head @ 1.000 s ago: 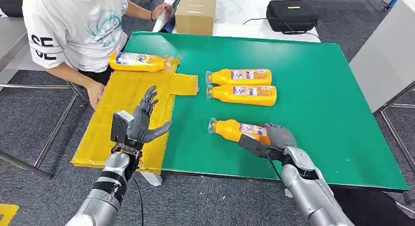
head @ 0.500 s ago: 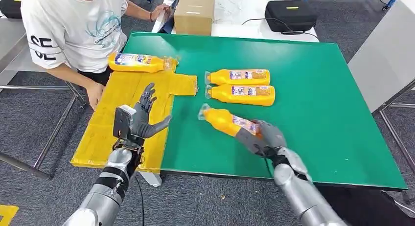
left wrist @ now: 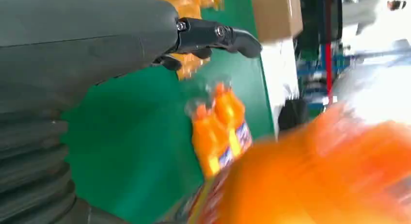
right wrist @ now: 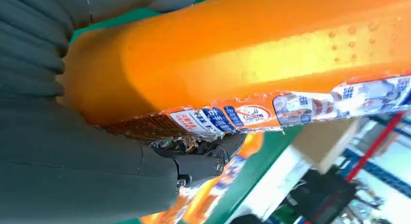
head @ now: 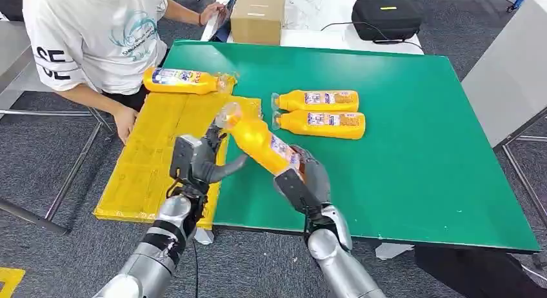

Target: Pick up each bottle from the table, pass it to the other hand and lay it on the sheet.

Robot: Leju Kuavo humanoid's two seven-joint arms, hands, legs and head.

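Lifted bottle (head: 263, 143) now nears left robot hand (head: 203, 159).

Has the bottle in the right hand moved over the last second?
Yes. The bottle, held by the right hand, has been lifted off the green table and carried toward the yellow sheet and the left hand, while the two lying bottles stayed put.

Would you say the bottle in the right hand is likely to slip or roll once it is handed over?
The bottle looks rigid and glossy, so it may slip. The right hand holds only its base, so the tilted neck could sag. Its rounded body might roll on the sheet.
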